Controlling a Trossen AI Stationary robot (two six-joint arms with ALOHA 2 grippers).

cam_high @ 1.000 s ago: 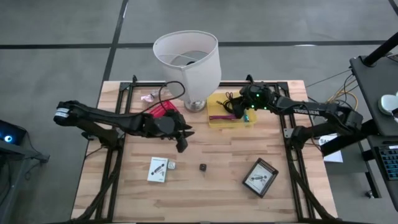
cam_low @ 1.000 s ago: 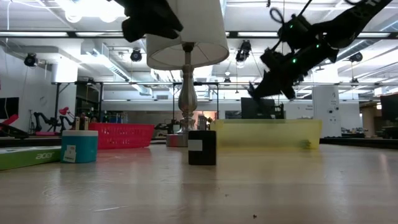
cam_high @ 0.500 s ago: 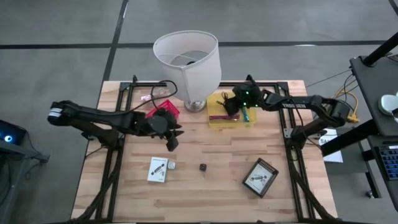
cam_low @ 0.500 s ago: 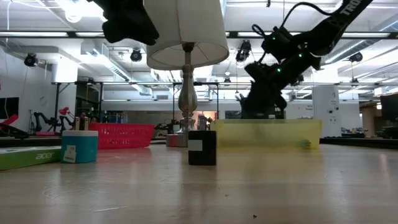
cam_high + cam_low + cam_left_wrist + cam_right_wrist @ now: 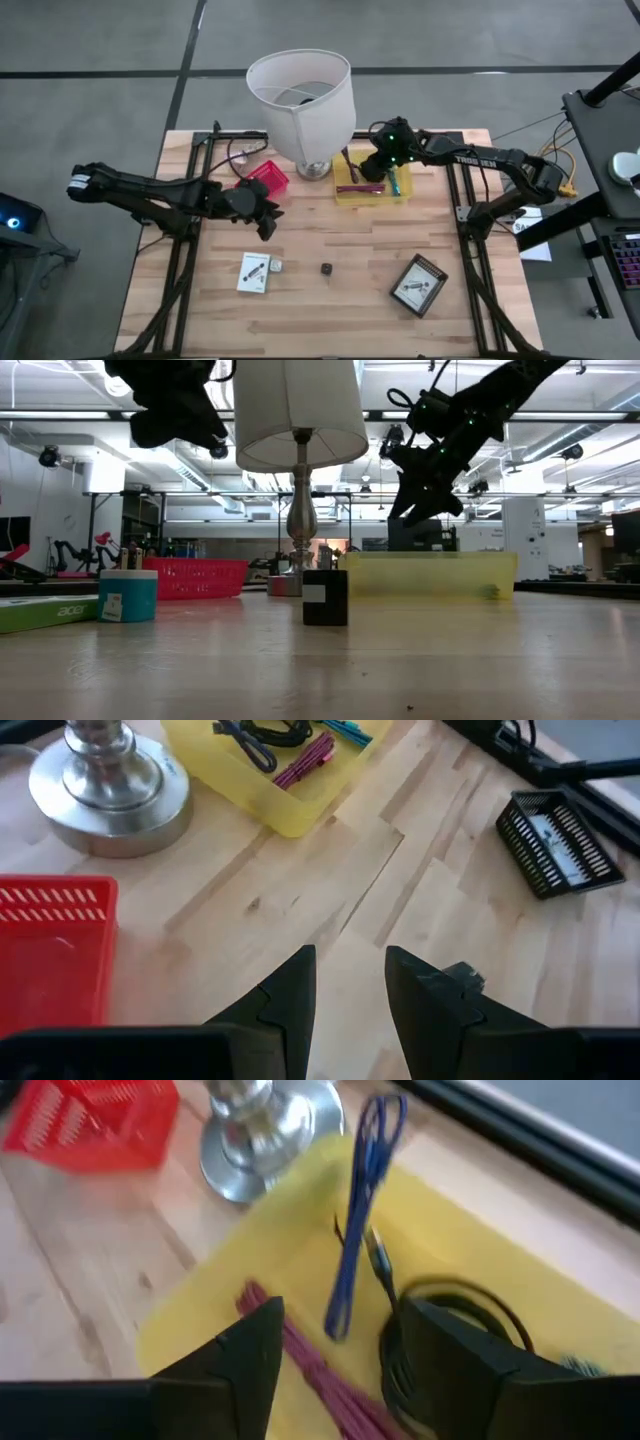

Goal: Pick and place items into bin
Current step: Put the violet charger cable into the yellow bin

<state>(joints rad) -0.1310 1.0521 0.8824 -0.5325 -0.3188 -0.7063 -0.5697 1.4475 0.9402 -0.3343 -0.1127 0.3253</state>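
— Where are the grippers?

— The right gripper (image 5: 372,168) hangs above the yellow bin (image 5: 404,190) at upper centre, fingers apart, nothing clamped; a blue cable (image 5: 358,1200) lies in the bin below them. The left gripper (image 5: 266,214) hovers left of centre, fingers apart and empty.

— What's left?

— A tiny black cube (image 5: 326,268) at lower centre, near a white packet (image 5: 255,272). The cube looks light and rigid; pinch its flat sides. The packet is flat, so probably catch an edge.
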